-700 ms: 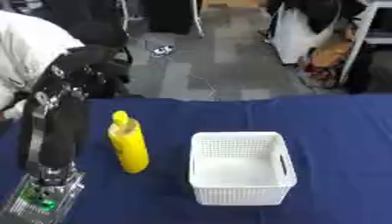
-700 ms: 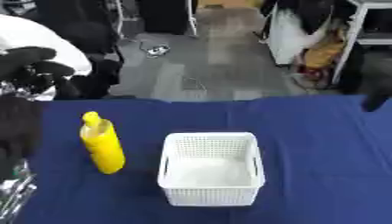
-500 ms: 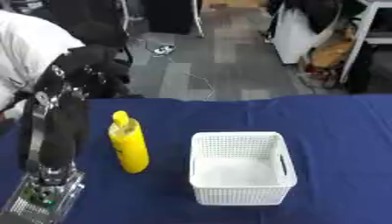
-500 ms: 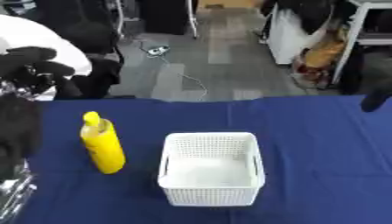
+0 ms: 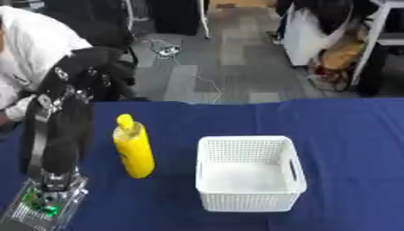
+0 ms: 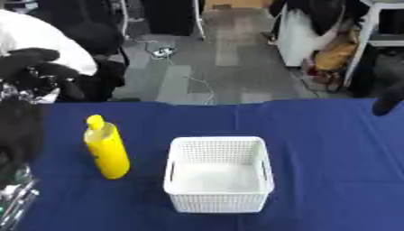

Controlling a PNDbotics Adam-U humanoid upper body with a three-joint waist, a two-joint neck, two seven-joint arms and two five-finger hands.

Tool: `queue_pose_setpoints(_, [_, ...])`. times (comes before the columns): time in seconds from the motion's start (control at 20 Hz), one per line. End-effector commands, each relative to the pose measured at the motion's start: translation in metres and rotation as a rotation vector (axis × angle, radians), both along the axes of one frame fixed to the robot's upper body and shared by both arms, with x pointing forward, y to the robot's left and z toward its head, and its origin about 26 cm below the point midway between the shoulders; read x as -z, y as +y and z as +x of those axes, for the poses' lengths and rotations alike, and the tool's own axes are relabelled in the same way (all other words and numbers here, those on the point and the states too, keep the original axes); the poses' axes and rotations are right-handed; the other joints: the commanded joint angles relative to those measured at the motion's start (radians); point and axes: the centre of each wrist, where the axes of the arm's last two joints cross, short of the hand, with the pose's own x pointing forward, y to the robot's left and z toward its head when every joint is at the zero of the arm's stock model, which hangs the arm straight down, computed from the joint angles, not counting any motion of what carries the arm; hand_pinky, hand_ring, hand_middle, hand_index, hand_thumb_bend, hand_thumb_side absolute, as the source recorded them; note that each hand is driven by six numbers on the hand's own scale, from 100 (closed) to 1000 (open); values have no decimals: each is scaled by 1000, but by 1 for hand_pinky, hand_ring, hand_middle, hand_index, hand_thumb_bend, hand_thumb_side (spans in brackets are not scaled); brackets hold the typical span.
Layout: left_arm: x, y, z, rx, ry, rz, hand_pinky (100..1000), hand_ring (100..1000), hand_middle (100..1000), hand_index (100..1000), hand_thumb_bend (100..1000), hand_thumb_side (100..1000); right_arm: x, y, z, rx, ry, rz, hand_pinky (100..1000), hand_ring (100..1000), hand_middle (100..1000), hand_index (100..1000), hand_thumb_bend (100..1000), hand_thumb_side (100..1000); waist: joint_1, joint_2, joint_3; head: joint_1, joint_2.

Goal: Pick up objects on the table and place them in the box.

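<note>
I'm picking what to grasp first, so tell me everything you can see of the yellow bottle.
The yellow bottle is glossy, plastic-looking, with a rounded body narrowing to a yellow cap. It stands upright on the blue table, left of the white basket and apart from it. Nothing touches it; the left hand is to the left of it.

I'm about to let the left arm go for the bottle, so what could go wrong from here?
The yellow bottle stands upright and is tall and narrow, so a sideways touch from the left hand may tip it over. The white basket sits close on its right, so a toppled bottle could strike or shift it. The basket looks short for the bottle, which may need to go in lying down.
</note>
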Motion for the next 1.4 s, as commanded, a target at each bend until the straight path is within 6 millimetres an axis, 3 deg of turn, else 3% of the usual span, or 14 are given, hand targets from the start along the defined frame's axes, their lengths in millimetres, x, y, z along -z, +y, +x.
queue_pose_setpoints(0.05, [-10, 3, -3, -1, -24, 21, 478, 632, 750, 838, 587, 802, -7, 0, -3, 1, -25, -20, 418, 409, 471, 625, 277, 914, 0, -17, -3, -4, -6])
queue_pose_setpoints(0.5, [-47, 36, -8, -143, 25, 332, 527, 726, 836, 902, 553, 874, -4, -4, -4, 19, 1, -53, 420, 411, 473, 627, 281, 915, 21, -34, 4, -12, 13])
queue_pose_setpoints(0.85, [-79, 45, -12, -227, 80, 494, 526, 728, 839, 909, 553, 890, -3, -4, -4, 21, 9, -59, 420, 411, 473, 627, 281, 915, 33, -43, -3, -5, 19])
queue_pose_setpoints(1.4, [-102, 73, 11, -335, 178, 696, 557, 773, 894, 960, 640, 870, -3, -4, -4, 32, 13, -48, 421, 411, 474, 628, 282, 916, 41, -45, -13, -2, 21])
